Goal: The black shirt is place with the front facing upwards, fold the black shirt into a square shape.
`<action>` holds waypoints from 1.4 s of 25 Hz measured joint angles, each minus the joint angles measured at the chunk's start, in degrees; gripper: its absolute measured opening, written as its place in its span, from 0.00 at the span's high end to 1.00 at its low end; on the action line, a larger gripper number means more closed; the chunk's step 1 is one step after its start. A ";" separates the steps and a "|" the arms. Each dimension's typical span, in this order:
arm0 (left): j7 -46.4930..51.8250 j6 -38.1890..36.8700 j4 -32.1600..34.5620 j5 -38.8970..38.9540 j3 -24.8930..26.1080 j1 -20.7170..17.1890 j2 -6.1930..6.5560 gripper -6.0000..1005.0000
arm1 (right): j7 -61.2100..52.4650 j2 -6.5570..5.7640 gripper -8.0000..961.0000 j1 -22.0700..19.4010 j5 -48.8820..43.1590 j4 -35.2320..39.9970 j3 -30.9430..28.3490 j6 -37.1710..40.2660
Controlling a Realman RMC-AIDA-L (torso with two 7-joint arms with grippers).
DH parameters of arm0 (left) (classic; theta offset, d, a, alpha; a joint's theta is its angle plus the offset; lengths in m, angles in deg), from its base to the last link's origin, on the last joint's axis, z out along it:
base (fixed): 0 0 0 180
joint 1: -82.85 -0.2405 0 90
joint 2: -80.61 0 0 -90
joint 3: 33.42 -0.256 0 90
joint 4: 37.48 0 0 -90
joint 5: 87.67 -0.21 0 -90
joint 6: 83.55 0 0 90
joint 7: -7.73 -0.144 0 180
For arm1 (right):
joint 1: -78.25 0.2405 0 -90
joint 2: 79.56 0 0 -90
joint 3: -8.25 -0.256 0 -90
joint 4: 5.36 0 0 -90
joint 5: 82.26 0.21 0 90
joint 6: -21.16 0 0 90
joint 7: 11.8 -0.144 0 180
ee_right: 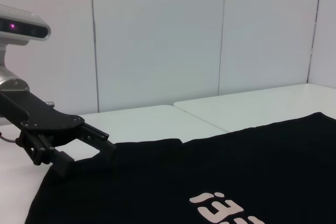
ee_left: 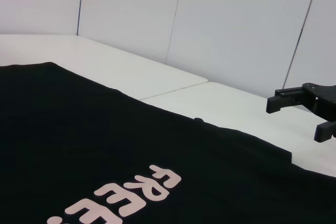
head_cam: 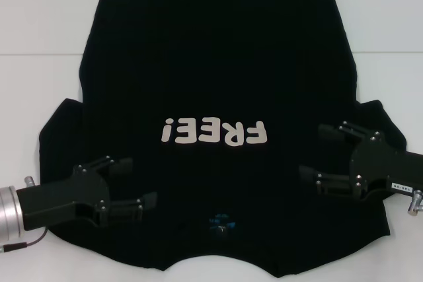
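Your black shirt lies flat btwn both grippers; left gripper & right gripper hover over its sleeves, jaws spread, holding nothing.

Our left gripper and right gripper are matte black, angular, with small silver screws at the finger links; we see a silver wrist cuff and thin cable on the left

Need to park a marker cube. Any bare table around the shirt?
Bare white table flanks the black shirt on both far sides, beyond the sleeves. Near side is crowded: left claw and right claw, both open, hover over the sleeves.
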 joint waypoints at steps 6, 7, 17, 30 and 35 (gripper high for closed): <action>0.02 0.00 0.00 -0.04 0.00 0.00 0.00 0.05 | 0.00 0.00 0.02 0.00 0.00 0.00 0.01 0.00; 0.03 0.00 0.00 -0.05 0.00 0.00 0.00 0.05 | 0.00 0.00 0.02 0.00 0.00 0.00 0.01 0.01; 0.58 -0.92 -0.02 -0.04 0.22 0.00 0.00 0.06 | 0.26 -0.10 0.02 0.02 0.00 -0.53 -0.01 0.00; 43.05 -4.30 -0.72 -0.85 5.33 3.53 7.54 0.06 | -0.37 -0.09 0.02 0.28 1.25 -0.53 0.25 0.51; 59.57 -1.01 2.70 -7.07 5.31 4.63 10.03 0.06 | -1.09 -0.09 0.02 0.36 1.52 -0.53 0.03 0.64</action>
